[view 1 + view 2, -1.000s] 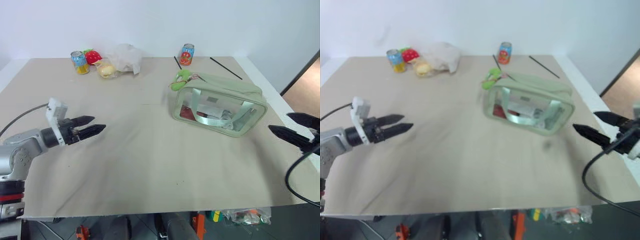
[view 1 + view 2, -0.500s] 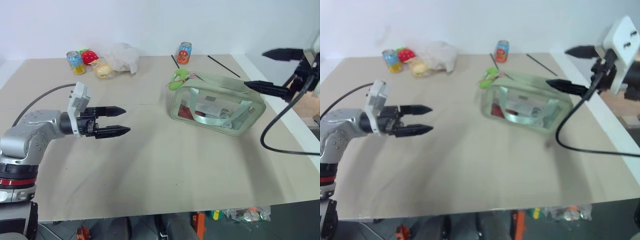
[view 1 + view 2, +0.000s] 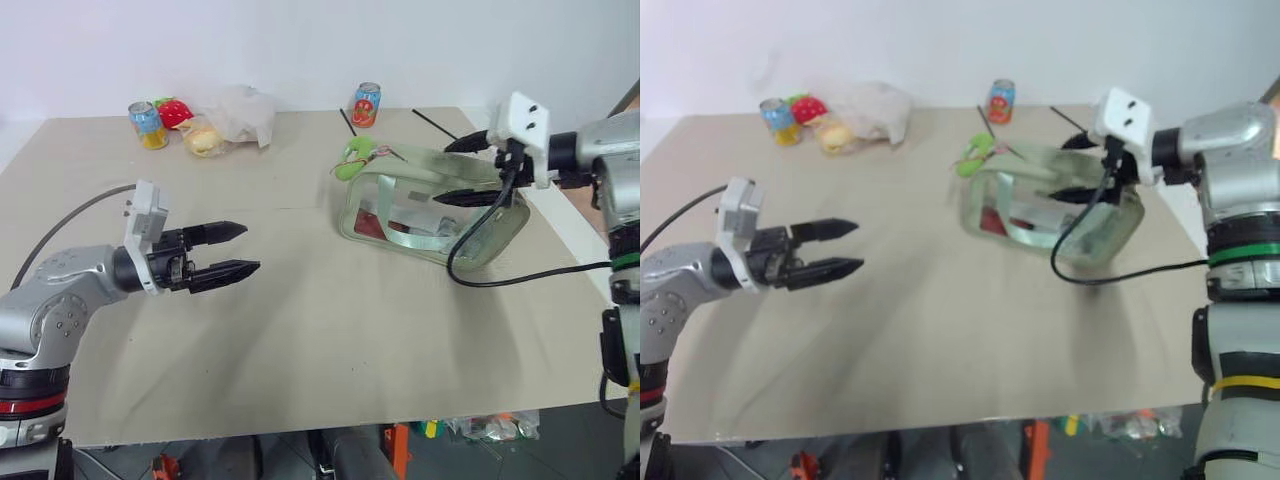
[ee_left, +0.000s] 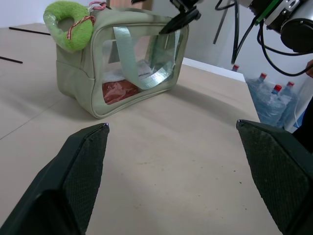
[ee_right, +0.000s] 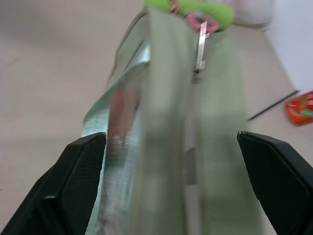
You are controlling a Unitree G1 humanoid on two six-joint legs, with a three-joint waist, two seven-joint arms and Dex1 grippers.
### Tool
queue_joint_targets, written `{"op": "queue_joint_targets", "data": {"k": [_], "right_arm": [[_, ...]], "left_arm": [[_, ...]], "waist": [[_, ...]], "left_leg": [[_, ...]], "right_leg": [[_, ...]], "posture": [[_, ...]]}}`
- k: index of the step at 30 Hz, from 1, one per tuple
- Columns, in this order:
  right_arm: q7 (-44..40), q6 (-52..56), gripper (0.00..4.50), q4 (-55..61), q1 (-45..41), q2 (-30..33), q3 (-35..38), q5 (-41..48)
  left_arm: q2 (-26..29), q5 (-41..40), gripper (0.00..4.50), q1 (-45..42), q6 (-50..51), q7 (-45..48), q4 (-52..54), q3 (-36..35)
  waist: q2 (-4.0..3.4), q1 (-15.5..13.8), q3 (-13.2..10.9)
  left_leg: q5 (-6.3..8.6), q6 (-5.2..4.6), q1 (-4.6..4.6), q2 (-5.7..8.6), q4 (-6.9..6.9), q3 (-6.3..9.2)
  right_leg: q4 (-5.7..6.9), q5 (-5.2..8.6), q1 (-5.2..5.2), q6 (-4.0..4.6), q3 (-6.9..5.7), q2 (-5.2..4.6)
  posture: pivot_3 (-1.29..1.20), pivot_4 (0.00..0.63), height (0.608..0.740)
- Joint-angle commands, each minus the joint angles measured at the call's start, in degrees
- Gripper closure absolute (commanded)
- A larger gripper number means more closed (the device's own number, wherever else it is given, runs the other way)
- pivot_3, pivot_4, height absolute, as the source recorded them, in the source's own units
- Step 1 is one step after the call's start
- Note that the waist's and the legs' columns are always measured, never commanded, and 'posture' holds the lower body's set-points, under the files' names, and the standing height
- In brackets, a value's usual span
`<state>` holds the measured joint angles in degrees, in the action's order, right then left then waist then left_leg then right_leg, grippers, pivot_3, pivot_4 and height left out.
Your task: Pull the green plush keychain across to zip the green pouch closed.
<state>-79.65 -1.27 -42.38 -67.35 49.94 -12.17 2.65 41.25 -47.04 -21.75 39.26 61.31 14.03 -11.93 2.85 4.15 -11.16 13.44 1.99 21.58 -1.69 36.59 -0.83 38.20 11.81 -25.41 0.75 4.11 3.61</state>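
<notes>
The green pouch (image 3: 430, 205) lies right of the table's centre, with clear sides, a strap handle and red and white contents. The green plush keychain (image 3: 352, 160) rests at the pouch's left end on its zipper pull; it is also in the left wrist view (image 4: 68, 29) and the right wrist view (image 5: 195, 10). My right gripper (image 3: 442, 174) hangs open over the pouch's right end, pointing left along the zipper (image 5: 195, 122), one finger on each side of the top. My left gripper (image 3: 250, 247) is open and empty, pointing right at the pouch from well to its left.
At the back left stand a can (image 3: 145, 111), a red-and-green round toy (image 3: 176, 112), a yellow item (image 3: 207, 140) and a white plastic bag (image 3: 240, 110). An orange can (image 3: 367, 104) and two black sticks (image 3: 440, 126) lie behind the pouch. The right gripper's cable (image 3: 480, 270) droops before the pouch.
My right gripper has swung up from the table's right edge and leftward over the pouch's right end. The left gripper moved right toward the pouch, then held.
</notes>
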Motion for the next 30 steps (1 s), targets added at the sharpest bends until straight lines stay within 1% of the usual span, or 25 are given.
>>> {"op": "queue_joint_targets", "data": {"k": [1, 10, 11, 17, 24, 26, 30], "right_arm": [[-0.01, -4.13, 1.26, -4.04, -2.94, -0.75, 0.21, -2.62], [-1.74, -8.00, 4.36, -8.09, -2.84, -2.83, -0.32, -5.48], [-2.07, -8.14, 4.45, -8.24, -2.84, -3.04, -0.33, -5.50], [-2.22, -9.93, 4.45, -9.74, -3.60, -4.21, -0.46, -6.48], [-1.35, -10.39, 4.45, -11.58, -6.62, -6.62, -0.24, -7.78], [-1.24, -10.74, 4.45, -12.35, -7.19, -6.94, -0.20, -8.19], [-1.23, -11.12, 4.45, -13.50, -7.37, -7.26, 0.20, -8.57]], "left_arm": [[0.23, -1.75, 0.00, 0.30, -0.37, -1.71, 2.46, -2.82], [0.48, -3.07, 0.00, 2.28, -0.34, -4.29, 3.15, -4.66], [0.35, -3.48, 0.00, 2.54, -0.27, -4.76, 2.86, -5.35], [-0.20, -6.12, 0.00, 5.21, -0.33, -7.48, 0.19, -10.58], [-1.92, -7.49, 0.00, 11.08, -1.40, -10.62, -2.22, -16.96], [-2.33, -7.52, 0.00, 12.01, -1.50, -11.03, -2.03, -17.41], [-2.46, -7.08, 0.00, 13.64, -1.28, -11.71, 0.41, -16.03]], "waist": [[0.00, 0.00, 0.00], [0.00, 0.00, 0.00], [0.01, 0.01, 0.01], [0.01, 0.24, 0.01], [0.01, 0.59, 0.01], [0.01, 0.67, 0.01], [0.02, 0.73, 0.01]], "left_leg": [[0.00, 0.00, 0.00, 0.00, 0.01, -0.01], [0.00, 0.00, -0.02, 0.00, 0.02, 0.00], [0.00, 0.00, -0.03, 0.00, 0.02, 0.00], [-0.01, 0.01, -0.15, -0.03, 0.06, -0.02], [-0.03, 0.03, -0.22, -0.11, 0.05, -0.09], [-0.04, 0.05, -0.23, -0.14, 0.05, -0.10], [-0.05, 0.06, -0.28, -0.15, 0.05, -0.12]], "right_leg": [[0.00, -0.01, 0.00, -0.01, 0.01, 0.00], [0.01, -0.01, 0.04, 0.00, 0.02, -0.03], [0.01, -0.01, 0.04, 0.00, 0.01, -0.03], [0.08, -0.06, 0.09, 0.03, 0.01, 0.05], [0.09, -0.14, 0.08, 0.17, 0.01, 0.13], [0.10, -0.16, 0.08, 0.19, 0.01, 0.15], [0.14, -0.17, 0.08, 0.19, 0.03, 0.17]], "posture": [[0.00, 0.150, 0.740], [0.00, 0.150, 0.740], [0.00, 0.150, 0.740], [0.00, 0.150, 0.740], [0.00, 0.150, 0.740], [0.00, 0.150, 0.740], [0.00, 0.150, 0.740]]}}
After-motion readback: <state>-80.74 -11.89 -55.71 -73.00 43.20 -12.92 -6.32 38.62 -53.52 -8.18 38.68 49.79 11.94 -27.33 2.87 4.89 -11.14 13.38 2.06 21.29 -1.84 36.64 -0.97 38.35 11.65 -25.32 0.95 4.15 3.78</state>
